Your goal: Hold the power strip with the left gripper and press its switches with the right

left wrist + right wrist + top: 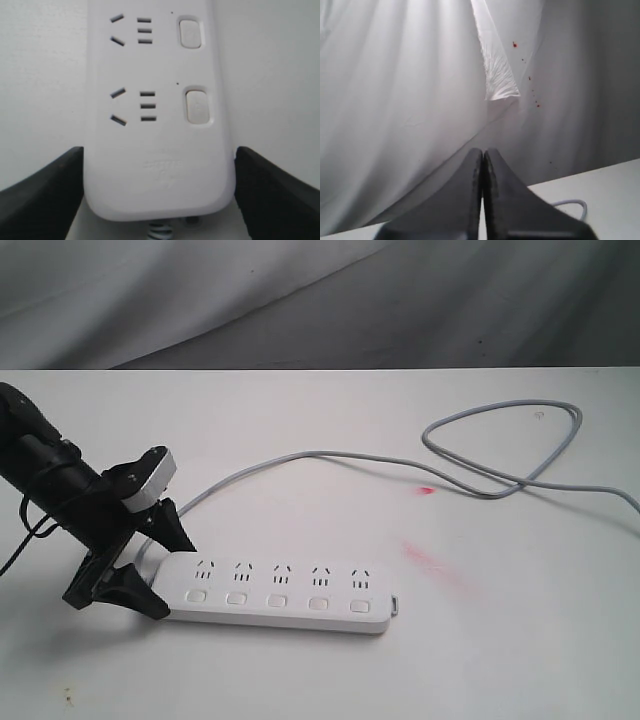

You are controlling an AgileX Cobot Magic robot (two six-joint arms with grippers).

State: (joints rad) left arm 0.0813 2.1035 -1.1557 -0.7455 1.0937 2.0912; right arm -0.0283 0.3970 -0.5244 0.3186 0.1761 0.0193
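the holding step looks done, and the pressing step is not yet begun. the power strip [280,595] lies flat on the white table [500,670]. its grey cord [500,480] leaves from the end on the left and loops far over the table. your left gripper [168,570] is at that cord end. its two black fingers [45,195] stand one on each long side, and in the left wrist view both seem to touch the plastic, so i judge it is pinching the strip across its width. the five switches [277,599] run in one row, and nothing covers them.

your right gripper [483,172] does not show in the exterior view. its own camera shows the two fingers pressed together, tip against tip, pointing toward the grey cloth [395,100] behind the table, well apart from the strip.

the next move, as i judge it, belongs to the right arm. bring it over the strip with the claw pressed together, so that it makes one blunt tip. then come down straight on one switch. aim at the button and not at the socket slots beside it. the left grip must be firm, because a push off the centre could tip or slide the strip.
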